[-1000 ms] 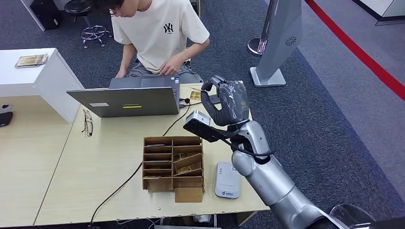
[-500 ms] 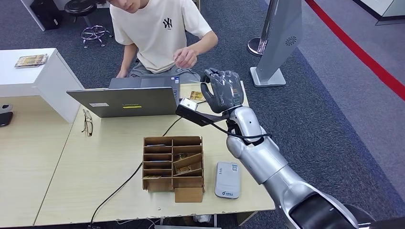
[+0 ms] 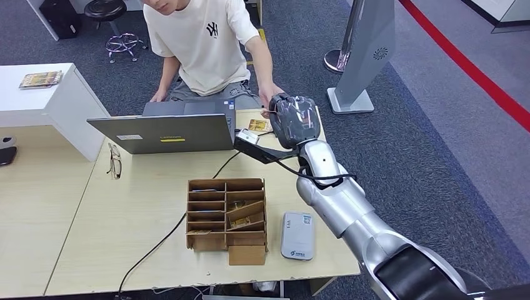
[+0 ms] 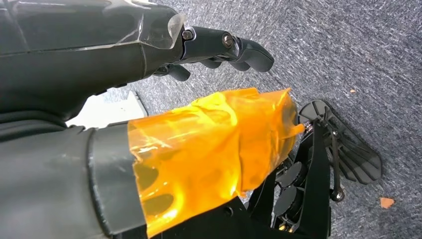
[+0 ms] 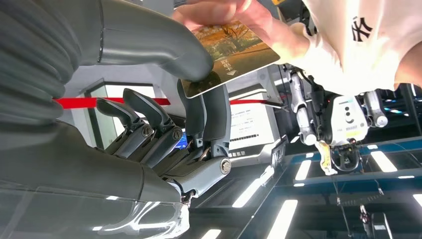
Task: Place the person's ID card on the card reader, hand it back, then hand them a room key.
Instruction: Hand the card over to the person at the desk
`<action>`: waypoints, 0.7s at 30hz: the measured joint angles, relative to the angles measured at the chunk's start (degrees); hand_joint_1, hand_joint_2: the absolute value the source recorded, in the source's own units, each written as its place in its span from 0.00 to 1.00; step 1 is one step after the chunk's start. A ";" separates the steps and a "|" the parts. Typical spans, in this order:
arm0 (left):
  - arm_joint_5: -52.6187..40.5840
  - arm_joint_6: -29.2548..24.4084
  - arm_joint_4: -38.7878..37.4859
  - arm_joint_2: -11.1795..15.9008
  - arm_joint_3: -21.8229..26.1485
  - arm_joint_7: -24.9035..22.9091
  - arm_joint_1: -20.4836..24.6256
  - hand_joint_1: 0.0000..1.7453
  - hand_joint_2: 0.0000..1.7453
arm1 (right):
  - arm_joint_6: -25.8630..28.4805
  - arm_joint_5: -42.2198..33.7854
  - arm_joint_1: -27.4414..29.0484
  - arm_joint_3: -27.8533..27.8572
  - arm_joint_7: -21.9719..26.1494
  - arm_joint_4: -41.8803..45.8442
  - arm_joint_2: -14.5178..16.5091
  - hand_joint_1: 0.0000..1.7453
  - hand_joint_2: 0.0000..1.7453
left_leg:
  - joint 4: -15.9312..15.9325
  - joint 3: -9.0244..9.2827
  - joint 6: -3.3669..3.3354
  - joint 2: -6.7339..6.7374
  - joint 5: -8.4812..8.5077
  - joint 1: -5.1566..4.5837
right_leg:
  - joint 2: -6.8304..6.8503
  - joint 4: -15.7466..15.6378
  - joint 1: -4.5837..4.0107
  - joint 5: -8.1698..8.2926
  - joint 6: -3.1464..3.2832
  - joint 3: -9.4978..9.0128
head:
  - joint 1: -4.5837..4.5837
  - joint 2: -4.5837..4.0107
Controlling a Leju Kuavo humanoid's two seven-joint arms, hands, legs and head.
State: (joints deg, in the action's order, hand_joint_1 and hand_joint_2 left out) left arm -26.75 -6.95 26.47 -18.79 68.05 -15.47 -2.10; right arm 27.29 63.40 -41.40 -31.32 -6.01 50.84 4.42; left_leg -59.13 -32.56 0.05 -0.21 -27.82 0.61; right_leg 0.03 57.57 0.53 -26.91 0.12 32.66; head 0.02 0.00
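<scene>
Right hand [image 3: 294, 120], dark grey with a silver arm behind it, is raised over the far edge of the pale wooden table [image 3: 75, 212] in the head view, beyond the open brown cardboard sorting box [image 3: 227, 212]. A person's hand [image 3: 270, 100] in a cream T-shirt sleeve meets it there. The white flat card reader [image 3: 297, 235] lies just beside the sorting box, on the robot's side of the raised hand. A grey open laptop [image 3: 164, 131] stands behind the box.

From the left wrist view, the left hand [image 4: 149, 99], its thumb wrapped in orange tape, hangs over grey carpet, fingers slightly curled around nothing.

From the right wrist view, a thin glossy card printed with an autumn scene [image 5: 231, 55] sits between the robot's thumb and fingers [image 5: 209, 109]; the person's fingers [image 5: 219, 12] grip its opposite end. Whether the robot's pinch has fully closed I cannot tell.

The card looks light, stiff and slippery; pinching its flat faces near the free short edge seems safest.
</scene>
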 joint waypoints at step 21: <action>-0.62 0.09 0.00 -0.16 2.14 -0.01 0.96 0.00 0.00 | -0.14 1.86 0.16 -0.01 -1.08 -2.73 0.05 0.00 1.00 | 0.00 -0.07 0.00 0.00 -0.01 0.00 | -0.01 0.00 0.00 -0.01 0.00 0.09 | 0.00 0.00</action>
State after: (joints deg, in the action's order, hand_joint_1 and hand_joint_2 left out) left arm -27.37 -6.86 26.47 -18.94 70.19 -15.49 -1.13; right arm 27.15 65.27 -41.24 -31.33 -7.09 48.11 4.46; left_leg -59.12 -32.64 0.06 -0.22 -27.83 0.61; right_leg 0.02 57.56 0.53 -26.91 0.12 32.74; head 0.02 0.00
